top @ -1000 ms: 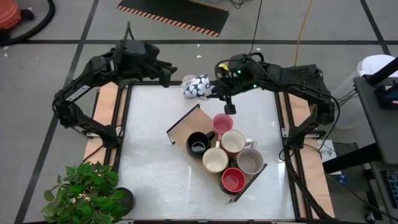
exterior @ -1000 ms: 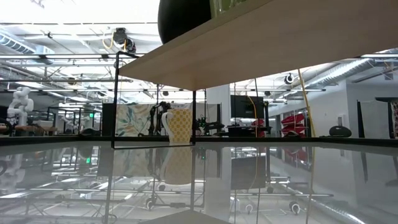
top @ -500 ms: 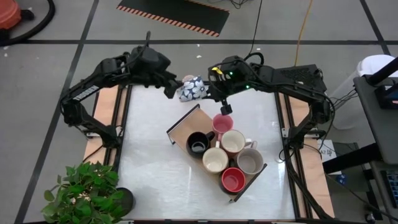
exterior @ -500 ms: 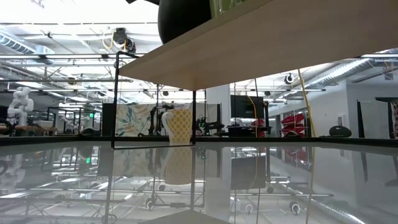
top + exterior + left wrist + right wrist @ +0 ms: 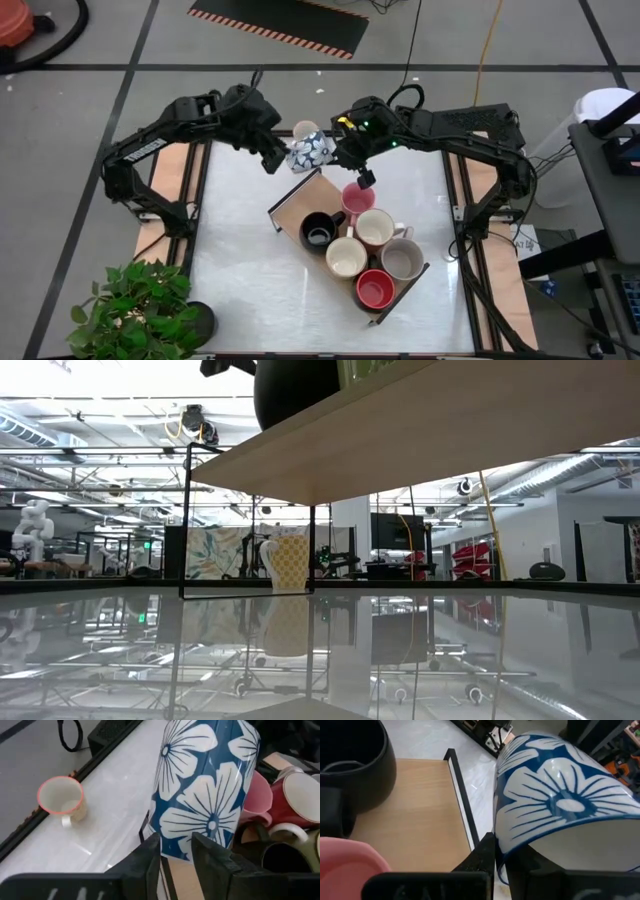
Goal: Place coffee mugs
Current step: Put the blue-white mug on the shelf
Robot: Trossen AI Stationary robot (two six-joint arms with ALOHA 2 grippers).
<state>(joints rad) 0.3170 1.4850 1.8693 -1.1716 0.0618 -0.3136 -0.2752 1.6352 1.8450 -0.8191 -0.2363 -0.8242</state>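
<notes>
A blue mug with white flowers (image 5: 311, 149) hangs in the air between both grippers, over the tray's far wire end. My left gripper (image 5: 274, 158) meets it from the table's left and my right gripper (image 5: 341, 152) from the right, only the right one shut on it. A cream mug with a pink rim (image 5: 61, 800) stands on its base on the table near the far edge. On the long wooden tray (image 5: 298, 205) stand pink (image 5: 357, 197), black (image 5: 320, 231), two cream (image 5: 375, 228), grey (image 5: 402, 260) and red (image 5: 375, 290) mugs. My left gripper is at the blue mug's near lower edge (image 5: 175, 851) with its two fingers (image 5: 149, 857) still apart, coming from the table's left; I cannot tell whether that edge is rim or base. The mug is lifted clear and lies tilted. My right gripper pinches the mug's wall at one end (image 5: 506, 851). One finger (image 5: 485, 854) is on the flowered outside and the other on the white side. It comes from the table's right.
The tray lies slanted across the table's middle, with black wire ends (image 5: 292, 188) and packed mugs at its near-right end. The tray's bare wooden part (image 5: 415, 815) lies under the held mug. A potted plant (image 5: 135, 310) stands at the near left corner. White table shows left of the tray.
My left gripper has swung toward the table's right and near side and reached the blue mug. My right gripper has carried the mug a little toward the left and near side, uncovering the cream mug behind it.
</notes>
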